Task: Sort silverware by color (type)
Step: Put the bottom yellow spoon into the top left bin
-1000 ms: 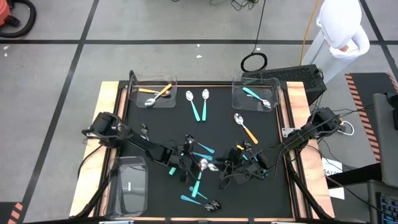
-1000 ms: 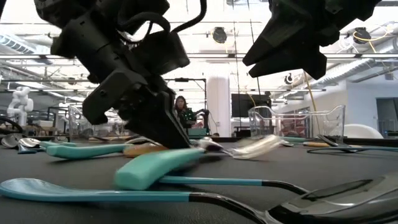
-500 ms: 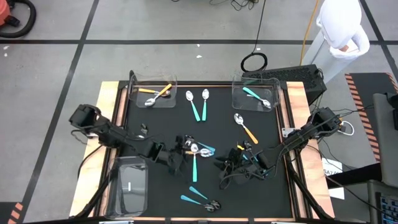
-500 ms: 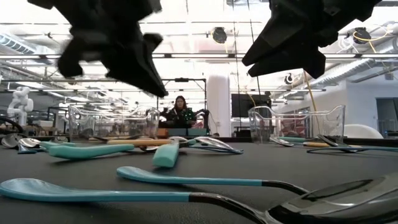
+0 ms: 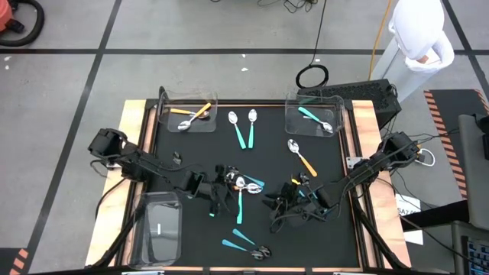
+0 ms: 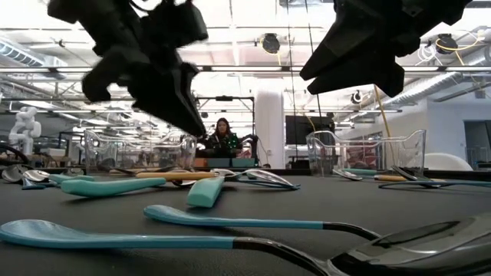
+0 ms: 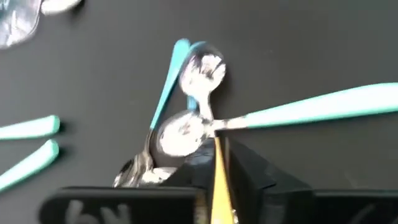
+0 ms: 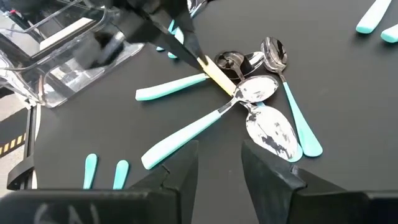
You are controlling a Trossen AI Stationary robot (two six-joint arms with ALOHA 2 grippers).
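A pile of silverware (image 5: 238, 185) lies mid-table: teal-handled spoons, dark-headed ones and one orange-handled spoon. Its orange handle (image 6: 165, 175) lies level on the black mat, and its silver head (image 8: 273, 134) points toward the right arm. My left gripper (image 5: 219, 191) (image 6: 201, 132) hangs a little above that handle. In the left wrist view my left gripper (image 7: 215, 142) has its fingers drawn together, with a thin strip of orange showing between them. My right gripper (image 5: 276, 202) (image 8: 217, 149) stands open just right of the pile, with nothing between its fingers.
Clear bins stand at the far left (image 5: 163, 107), the far right (image 5: 289, 122) and the near left (image 5: 145, 244); the two far ones hold spoons. Loose spoons lie at the far middle (image 5: 243, 130), right of centre (image 5: 302, 159) and near the front edge (image 5: 241, 243).
My left gripper has risen from the pile, where its tips stood down among the spoons, and has drawn back a little toward the table's left. The pile has shifted. A teal-handled spoon that was tipped up now lies flat, and the orange-handled spoon has stayed on the mat.
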